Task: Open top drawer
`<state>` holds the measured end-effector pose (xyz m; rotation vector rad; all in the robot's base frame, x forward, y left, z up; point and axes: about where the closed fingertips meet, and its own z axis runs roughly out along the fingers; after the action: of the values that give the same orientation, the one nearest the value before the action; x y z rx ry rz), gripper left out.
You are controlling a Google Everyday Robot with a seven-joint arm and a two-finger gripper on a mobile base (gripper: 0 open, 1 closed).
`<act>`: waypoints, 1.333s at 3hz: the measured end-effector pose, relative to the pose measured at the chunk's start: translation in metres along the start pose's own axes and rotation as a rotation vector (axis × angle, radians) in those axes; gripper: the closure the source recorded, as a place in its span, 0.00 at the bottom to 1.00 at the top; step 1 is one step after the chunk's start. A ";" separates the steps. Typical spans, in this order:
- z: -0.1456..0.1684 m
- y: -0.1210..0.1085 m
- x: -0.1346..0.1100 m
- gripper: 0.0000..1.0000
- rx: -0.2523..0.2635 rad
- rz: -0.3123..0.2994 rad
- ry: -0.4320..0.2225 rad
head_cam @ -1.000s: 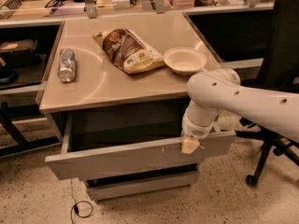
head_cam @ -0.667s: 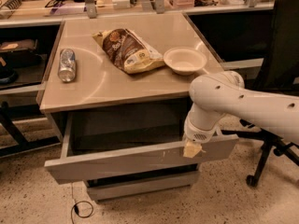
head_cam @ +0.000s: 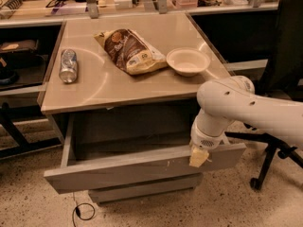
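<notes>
The white arm [head_cam: 251, 109] reaches from the right and bends down; the gripper [head_cam: 199, 156] rests on the top drawer [head_cam: 118, 173] at its front edge. Its grip I cannot make out, but it is pulling the drawer open.

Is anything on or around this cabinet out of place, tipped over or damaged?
The can lies on its side on the tabletop. The top drawer has white scratch marks on its front beside the gripper, which sits at its upper edge, right of centre.
</notes>
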<state>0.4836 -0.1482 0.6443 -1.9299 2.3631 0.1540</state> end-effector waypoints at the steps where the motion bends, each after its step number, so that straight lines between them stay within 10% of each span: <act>1: -0.001 0.010 0.008 1.00 -0.004 0.025 -0.003; 4: -0.003 0.020 0.013 1.00 -0.011 0.047 -0.007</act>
<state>0.4614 -0.1574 0.6457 -1.8768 2.4092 0.1765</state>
